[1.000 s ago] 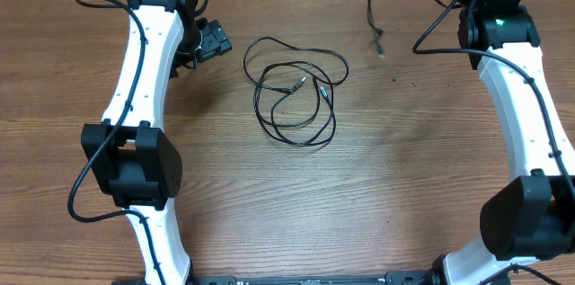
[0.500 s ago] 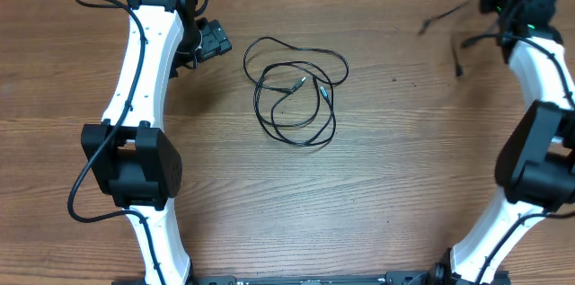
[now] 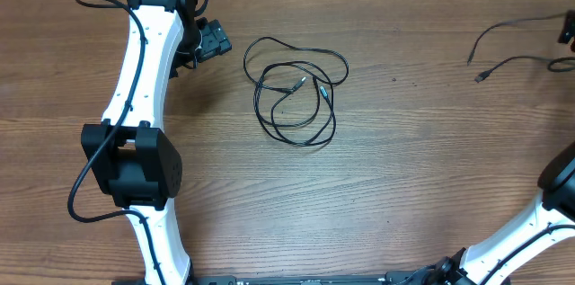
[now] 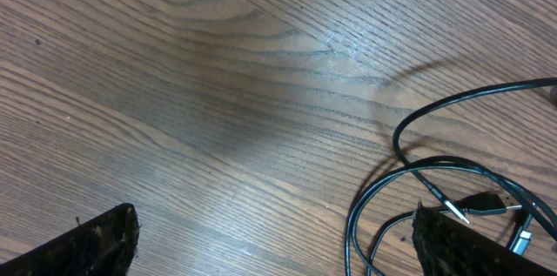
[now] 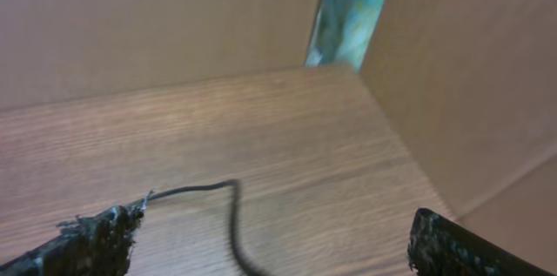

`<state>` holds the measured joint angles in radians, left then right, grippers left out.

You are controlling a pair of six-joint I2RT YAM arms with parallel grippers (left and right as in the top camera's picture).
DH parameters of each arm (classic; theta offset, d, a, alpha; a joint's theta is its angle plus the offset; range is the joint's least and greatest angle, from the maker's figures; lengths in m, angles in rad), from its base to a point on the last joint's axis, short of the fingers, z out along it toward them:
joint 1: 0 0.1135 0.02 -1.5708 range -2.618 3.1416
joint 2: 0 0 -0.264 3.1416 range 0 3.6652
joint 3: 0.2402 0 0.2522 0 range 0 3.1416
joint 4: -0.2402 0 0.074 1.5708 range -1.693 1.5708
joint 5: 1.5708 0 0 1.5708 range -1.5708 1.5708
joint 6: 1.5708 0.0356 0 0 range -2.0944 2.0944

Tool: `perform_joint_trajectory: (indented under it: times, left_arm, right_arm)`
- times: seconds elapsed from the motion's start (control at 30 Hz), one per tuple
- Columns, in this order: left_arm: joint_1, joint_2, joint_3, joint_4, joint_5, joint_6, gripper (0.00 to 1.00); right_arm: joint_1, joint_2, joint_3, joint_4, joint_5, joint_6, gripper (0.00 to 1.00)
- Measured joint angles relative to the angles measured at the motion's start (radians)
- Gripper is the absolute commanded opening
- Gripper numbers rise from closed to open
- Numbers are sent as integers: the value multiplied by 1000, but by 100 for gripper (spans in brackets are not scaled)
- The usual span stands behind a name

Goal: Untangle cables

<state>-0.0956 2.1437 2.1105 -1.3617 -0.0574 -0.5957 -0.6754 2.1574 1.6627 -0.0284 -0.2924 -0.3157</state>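
My released left pincer (image 3: 216,44) sits nearest the loose coil of thin black cables (image 3: 293,86), lying just beside it toward the worktop's right edge.

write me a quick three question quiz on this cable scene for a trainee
1. True or false: the left gripper stands open.
2. Where do the cable loops lie? A) mid table B) at its left edge C) at its right edge
3. Fill in: the stray cable lies toward the table's ___ side.
Key: 1 true; 2 A; 3 right.
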Motion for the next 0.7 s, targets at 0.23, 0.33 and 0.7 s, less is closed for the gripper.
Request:
perform_joint_trajectory:
  times: [0.23, 0.33, 0.7]
  left_arm:
    - [0, 0, 0, 0, 0, 0, 100]
    - [0, 0, 0, 0, 0, 0, 100]
    - [0, 0, 0, 0, 0, 0, 100]
  right_arm:
    - [1, 0, 0, -192, -97, 15, 100]
    - [1, 0, 0, -293, -112, 59, 100]
    - [1, 0, 2, -750, -283, 286, 100]
